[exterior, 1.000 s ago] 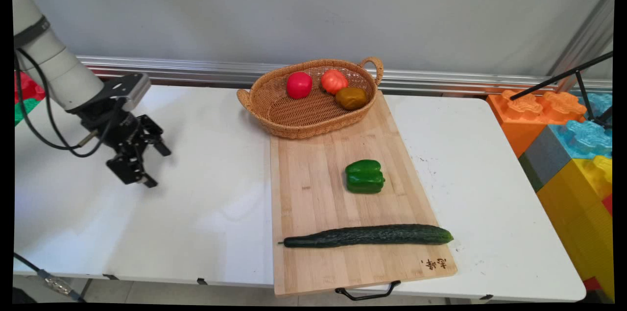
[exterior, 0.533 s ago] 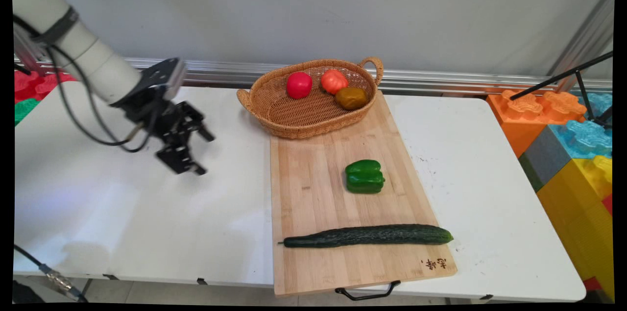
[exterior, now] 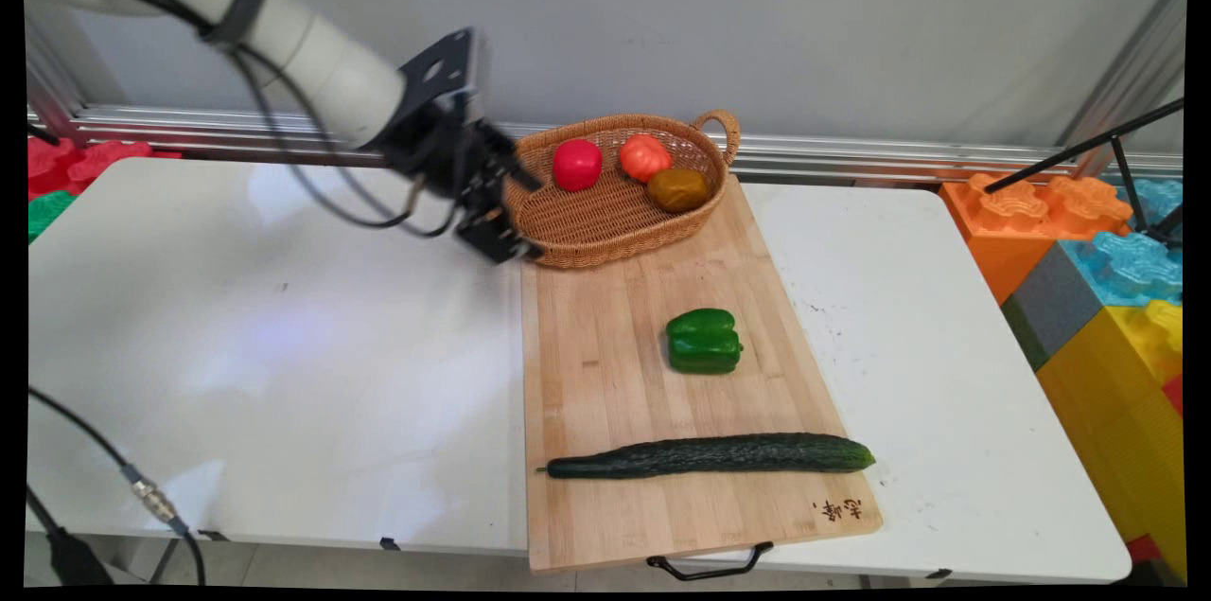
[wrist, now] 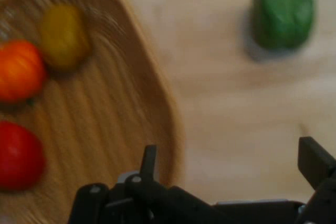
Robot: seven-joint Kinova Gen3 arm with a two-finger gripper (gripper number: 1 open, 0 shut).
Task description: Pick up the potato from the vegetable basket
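1. A white robot arm reaches in from ten o'clock, its black gripper [exterior: 532, 218] hanging over the nine o'clock end of a wicker basket [exterior: 615, 257], fingers spread wide and holding nothing.
2. The basket sits at the twelve o'clock end of a wooden cutting board [exterior: 605, 374] on the white tabletop [exterior: 284, 345]. In the hand view, one finger [wrist: 149, 161] stands over the woven rim and the other [wrist: 314, 160] over bare board.
3. Inside the basket lie a red tomato [exterior: 577, 165], an orange tomato [exterior: 644, 156] and a brownish-yellow fruit [exterior: 677, 189], all bunched toward the twelve o'clock wall with the red tomato close to the gripper.
4. A green pepper [exterior: 704, 341] rests at the board's centre, at about five o'clock from the gripper; a long cucumber [exterior: 710, 454] lies crosswise near the six o'clock edge.
5. As I judge it, the raised rim and handle beneath the fingers leave little room for error; whether the gripper touches the weave cannot be told.
6. Black cables [exterior: 312, 175] loop under the arm, clear of the basket. Coloured toy blocks [exterior: 1088, 279] stand at three o'clock.
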